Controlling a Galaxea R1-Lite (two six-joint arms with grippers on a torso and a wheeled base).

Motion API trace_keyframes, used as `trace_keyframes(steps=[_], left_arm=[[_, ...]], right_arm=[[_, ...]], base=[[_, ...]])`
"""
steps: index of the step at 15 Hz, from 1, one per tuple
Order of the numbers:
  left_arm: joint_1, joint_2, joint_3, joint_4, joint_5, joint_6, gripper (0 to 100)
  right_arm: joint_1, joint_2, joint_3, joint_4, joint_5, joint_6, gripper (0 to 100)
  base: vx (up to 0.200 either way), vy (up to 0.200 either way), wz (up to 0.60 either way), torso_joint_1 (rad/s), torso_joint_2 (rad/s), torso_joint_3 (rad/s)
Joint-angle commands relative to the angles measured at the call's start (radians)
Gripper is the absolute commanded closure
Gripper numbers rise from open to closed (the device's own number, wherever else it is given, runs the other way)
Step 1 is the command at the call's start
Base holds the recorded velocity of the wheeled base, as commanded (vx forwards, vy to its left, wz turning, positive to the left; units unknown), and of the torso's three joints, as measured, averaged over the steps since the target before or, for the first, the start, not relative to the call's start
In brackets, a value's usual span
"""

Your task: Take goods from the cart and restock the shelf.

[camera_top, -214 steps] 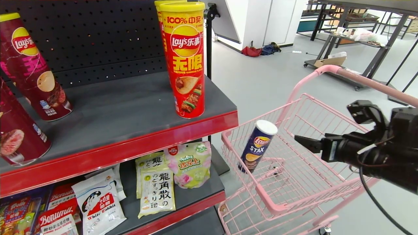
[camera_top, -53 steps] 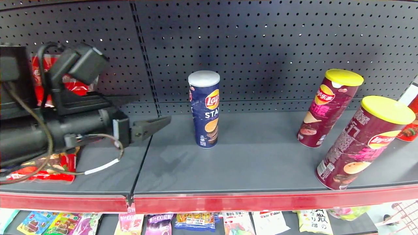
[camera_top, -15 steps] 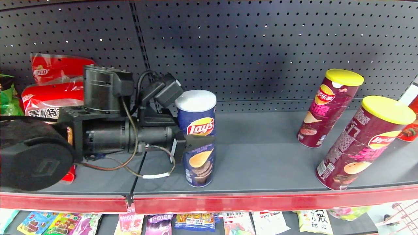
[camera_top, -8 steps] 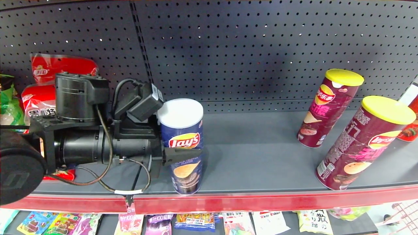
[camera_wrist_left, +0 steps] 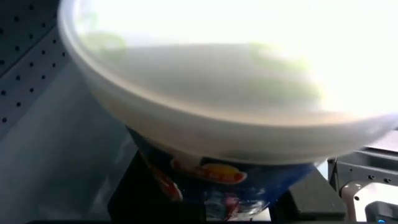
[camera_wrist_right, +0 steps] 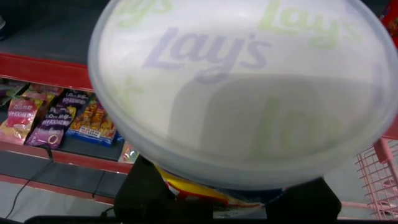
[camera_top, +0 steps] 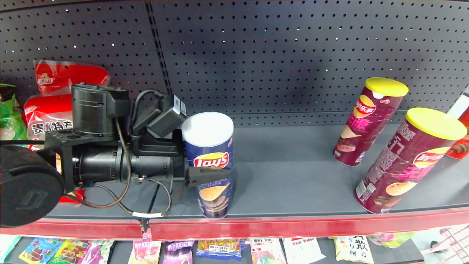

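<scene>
The left jaws pinch a blue chip can (camera_top: 209, 146) around its middle, one finger (camera_top: 209, 175) crossing the label. The can stands upright between them at the front edge of the grey shelf (camera_top: 293, 176); whether its base touches the shelf cannot be told. Well beyond the jaws' tips stand two maroon cans (camera_top: 366, 121), and red bags (camera_top: 55, 91) lie behind the wrist. The right jaws clamp a second can (camera_wrist_right: 242, 87) just under its top, with snack packets (camera_wrist_right: 43, 112) and the pink cart (camera_wrist_right: 382, 177) beyond them.
</scene>
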State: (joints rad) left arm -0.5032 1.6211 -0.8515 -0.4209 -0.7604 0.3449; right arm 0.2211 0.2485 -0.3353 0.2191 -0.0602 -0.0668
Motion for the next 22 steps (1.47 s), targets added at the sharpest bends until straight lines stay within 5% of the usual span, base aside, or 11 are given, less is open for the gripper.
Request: trace_keyframes(steps=[1,12,13,17,22], left_arm=[[0.002,0.006,0.003,0.001,-0.003,0.0,100],[0.017,0.014,0.005,0.005,-0.008,-0.004,100],[0.018,0.014,0.006,0.005,-0.008,-0.003,0],[0.037,-0.013,0.045,0.001,-0.005,0.0,0],[0.137,-0.211,0.252,0.011,0.006,-0.003,0]], right_arm=[[0.0,0.009,-0.005,0.0,-0.001,-0.001,100],[0.0,0.037,-0.014,0.0,0.0,-0.005,100],[0.001,0.038,-0.014,0.0,0.0,-0.005,100],[0.004,0.044,-0.013,0.0,0.007,-0.005,100],[0.044,0.143,-0.079,0.0,0.086,-0.007,100]], base=[[0.0,0.0,0.0,0.0,0.0,0.0],[0.0,0.0,0.0,0.0,0.0,0.0],[0.0,0.0,0.0,0.0,0.0,0.0],[0.0,0.0,0.0,0.0,0.0,0.0],[0.0,0.0,0.0,0.0,0.0,0.0]])
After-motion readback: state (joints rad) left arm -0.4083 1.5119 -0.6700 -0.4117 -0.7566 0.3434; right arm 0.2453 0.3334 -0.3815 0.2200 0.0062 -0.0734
